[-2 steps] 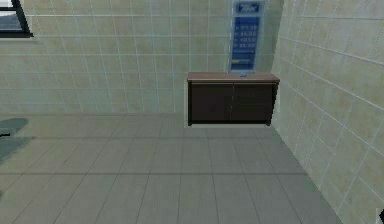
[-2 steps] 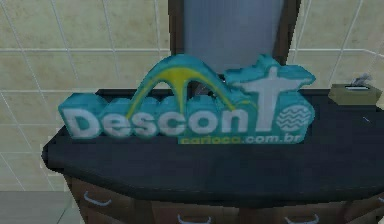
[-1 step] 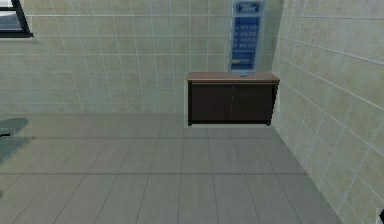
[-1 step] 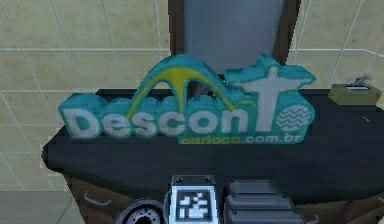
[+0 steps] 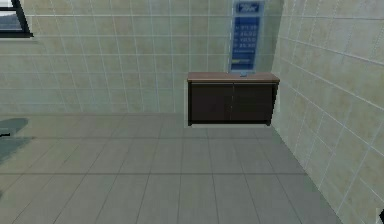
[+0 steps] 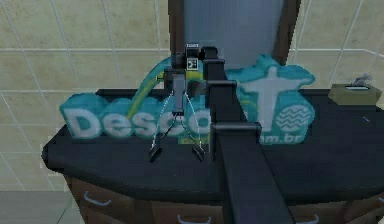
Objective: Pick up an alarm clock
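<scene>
Tool (image 6: 180, 152) sits at far end of arm (image 6: 245, 160), above dark desk (image 6: 330, 150). Fingers are spread open and it holds nothing. Teal lettered sign (image 6: 110, 120) stands on desk just behind tool. Small tan box (image 6: 355, 92) lies well apart from tool, toward arm side view's right. Cannot tell where alarm clock is. Forward view: dark cabinet (image 5: 231, 100) under blue poster (image 5: 245, 38).
</scene>
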